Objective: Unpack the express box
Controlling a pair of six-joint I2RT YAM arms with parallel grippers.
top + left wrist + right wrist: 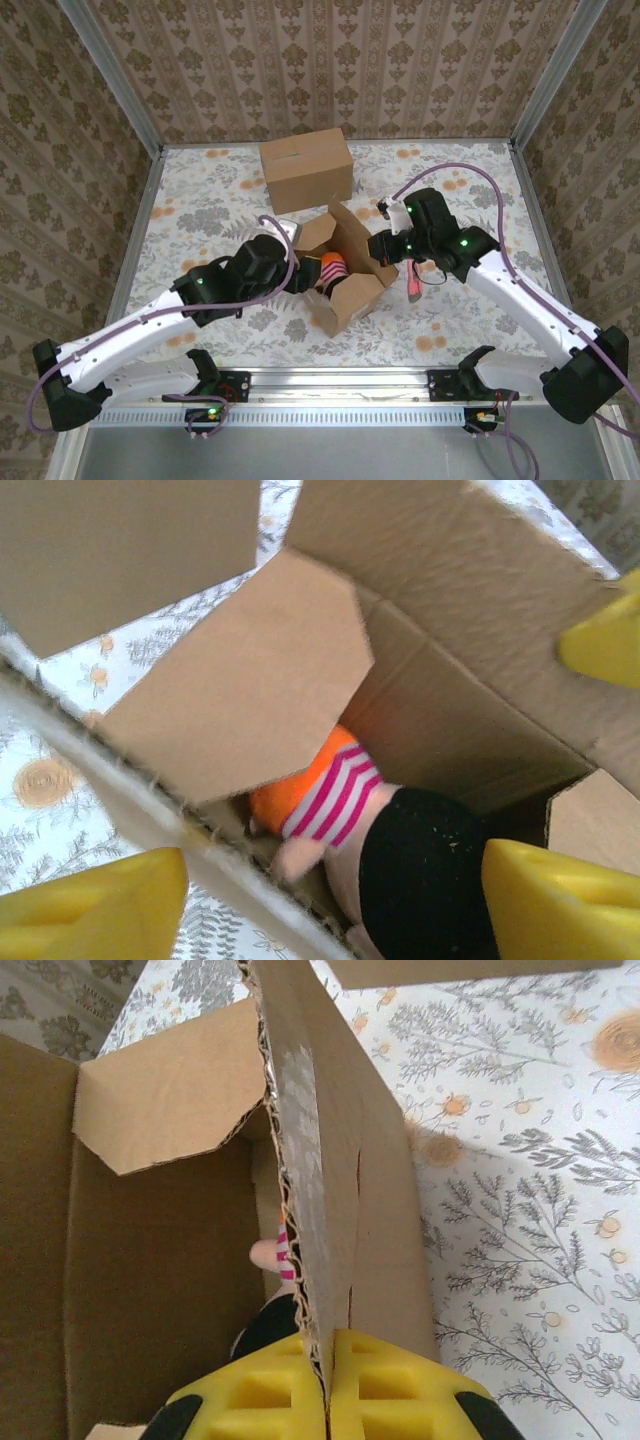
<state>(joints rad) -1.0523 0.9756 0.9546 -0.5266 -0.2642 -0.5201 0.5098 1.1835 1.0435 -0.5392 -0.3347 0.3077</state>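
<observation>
Express box (350, 285) lies in the middle of the table (200, 200), mouth open, with a striped plush toy (331, 270) inside. Left pincer (300, 272) hangs released at the mouth. Right pincer (328, 1392) is clenched on the box's upright flap (320, 1160). Closed carton (306, 170) stands just behind; bare tabletop lies to the left.

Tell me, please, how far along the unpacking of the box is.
Done: the box has its flaps open. In hand: the right gripper is shut on one flap, and the left gripper hangs open over the toy. Left: the toy is still inside, to be lifted out.
</observation>
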